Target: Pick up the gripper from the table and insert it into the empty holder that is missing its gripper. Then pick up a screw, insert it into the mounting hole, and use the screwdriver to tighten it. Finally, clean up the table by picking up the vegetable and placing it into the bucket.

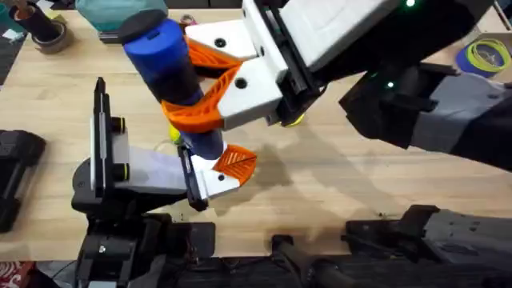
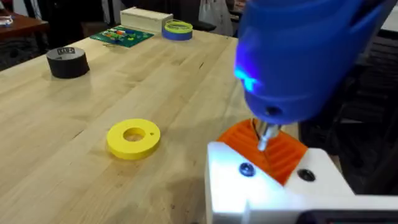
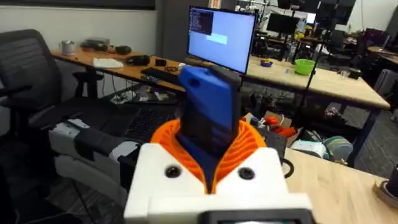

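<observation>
My right gripper [image 1: 192, 80] reaches across the table, shut on the blue screwdriver [image 1: 168, 56], whose body stands between its orange pads [image 3: 249, 146]. The screwdriver [image 2: 298, 56] has a blue light lit, and its metal bit [image 2: 263, 134] points down onto the orange ribbed gripper [image 2: 273, 152] seated in the white holder [image 2: 267, 186] of my left gripper [image 1: 220, 172]. A screw [image 2: 247, 168] sits in the holder's face beside the bit. A small yellow-green piece [image 1: 174, 134], seemingly the vegetable, peeks out beside the screwdriver. The bucket is partly in view.
A flat yellow ring disc [image 2: 134, 137] lies on the wooden table [image 2: 74, 168] close to the holder. Farther off are a black tape roll [image 2: 67, 62], a green circuit board [image 2: 121, 35], a white box [image 2: 146, 18] and a blue tape roll [image 1: 484, 56].
</observation>
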